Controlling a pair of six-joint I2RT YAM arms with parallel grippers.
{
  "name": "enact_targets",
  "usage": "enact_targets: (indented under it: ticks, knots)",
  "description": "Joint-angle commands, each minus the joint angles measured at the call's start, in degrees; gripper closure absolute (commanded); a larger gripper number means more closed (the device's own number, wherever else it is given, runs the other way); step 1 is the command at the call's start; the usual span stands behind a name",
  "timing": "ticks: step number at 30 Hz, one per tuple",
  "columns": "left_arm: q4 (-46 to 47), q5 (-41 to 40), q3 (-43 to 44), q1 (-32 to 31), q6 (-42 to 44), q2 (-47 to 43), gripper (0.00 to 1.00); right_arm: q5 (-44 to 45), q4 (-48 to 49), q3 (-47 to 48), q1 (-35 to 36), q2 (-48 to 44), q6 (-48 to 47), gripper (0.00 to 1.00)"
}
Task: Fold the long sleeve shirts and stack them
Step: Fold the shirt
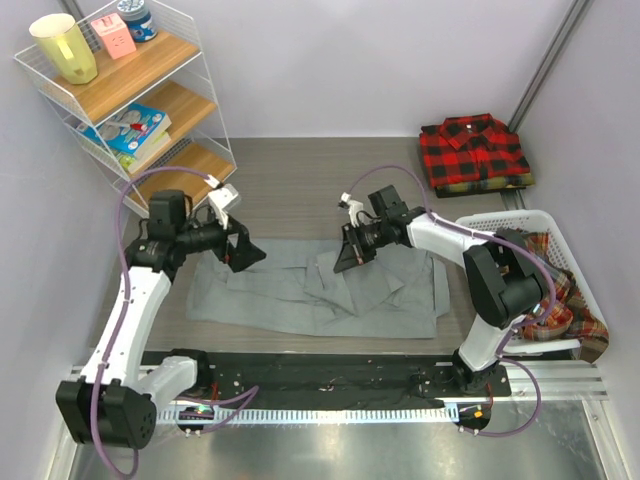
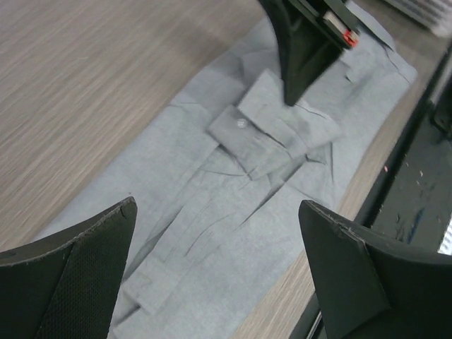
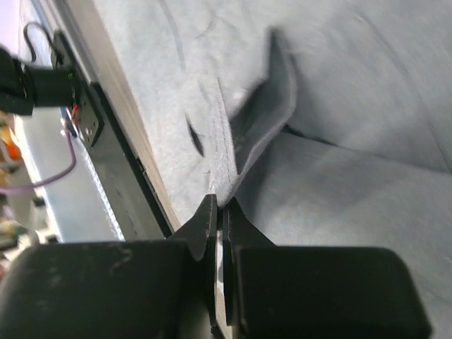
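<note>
Top external view gives us two arms and, by our count, one grey shirt (image 1: 300,300) spread flat, one red-and-black checked shirt (image 1: 472,148) folded, and plaid cloth (image 1: 560,310) heaped in one white basket (image 1: 497,217). How many shirts that heap makes we cannot tell. The grey shirt lies beneath the left end effector (image 1: 243,252) and the right end effector (image 1: 350,258) and spans the gap between them. Its near edge runs close beside the black rail (image 1: 330,375) at the arm bases. Bare desk (image 1: 290,180) stretches beyond both to the back wall. The checked shirt sits well beyond the right end effector, off to its right, and the basket stands to its right on the nearer side. The left end effector hangs above the grey shirt with its jaws spread wide, holding nothing. The right end effector's jaws are pressed together, pinching a raised fold of the grey shirt.
</note>
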Motion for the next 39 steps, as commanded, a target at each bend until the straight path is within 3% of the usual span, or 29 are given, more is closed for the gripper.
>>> enact_targets:
  ticks: [1,6,12,20,26,27,28,30,31,33,34,35,36,37,39]
  knots:
    - [-1.0,6.2,-1.1,-5.6,13.0,2.9,0.03,-3.2,-8.1,7.2,4.5,-4.4,-16.2,0.99]
    - [1.4,5.3,-3.0,-13.1,22.8,6.4,0.01,-1.1,-18.0,12.2,9.3,-5.4,-29.6,0.99]
    - [8.1,4.9,-4.4,-17.2,24.0,10.5,0.00,3.3,-21.3,13.2,13.6,-9.5,-35.9,0.99]
    - [9.0,5.5,-7.8,-22.2,30.6,8.1,0.00,7.7,-25.0,15.1,16.6,-11.0,-40.6,0.99]
    - [12.4,3.6,-9.1,-25.8,24.8,8.8,0.02,8.6,-25.6,17.7,17.5,-10.6,-40.6,0.99]
    - [13.1,2.6,-9.0,-25.8,22.5,9.1,0.07,8.5,-26.0,18.0,17.6,-10.6,-40.6,0.99]
    - [13.3,2.3,-8.8,-26.0,21.8,9.4,0.22,8.5,-26.2,18.2,17.6,-10.9,-40.4,0.99]
    - [13.5,1.9,-8.4,-26.0,20.0,9.5,0.37,8.4,-26.7,18.5,17.6,-11.6,-39.8,0.99]
    - [13.5,1.6,-8.3,-26.1,18.6,9.0,0.51,8.3,-26.9,18.7,17.6,-11.8,-39.5,0.98]
    - [13.4,1.6,-8.1,-26.4,17.3,8.0,0.65,8.3,-27.2,18.9,17.6,-12.6,-38.2,0.96]
    - [13.4,1.5,-7.9,-26.5,15.2,7.3,0.85,8.4,-27.2,19.1,17.6,-12.8,-37.4,0.94]
    - [13.2,1.8,-7.8,-26.6,14.2,5.9,0.94,8.9,-27.3,19.2,17.6,-13.0,-36.8,0.91]
    - [12.7,1.8,-7.6,-26.8,13.1,5.0,0.98,9.2,-27.2,19.3,17.6,-13.3,-36.0,0.86]
    - [10.8,1.8,-6.9,-27.1,12.4,4.0,1.00,9.8,-27.3,19.3,17.6,-13.6,-34.0,0.74]
    - [6.8,2.9,-5.6,-28.0,12.1,0.7,1.00,9.9,-29.2,20.4,16.9,-14.3,-32.4,0.62]
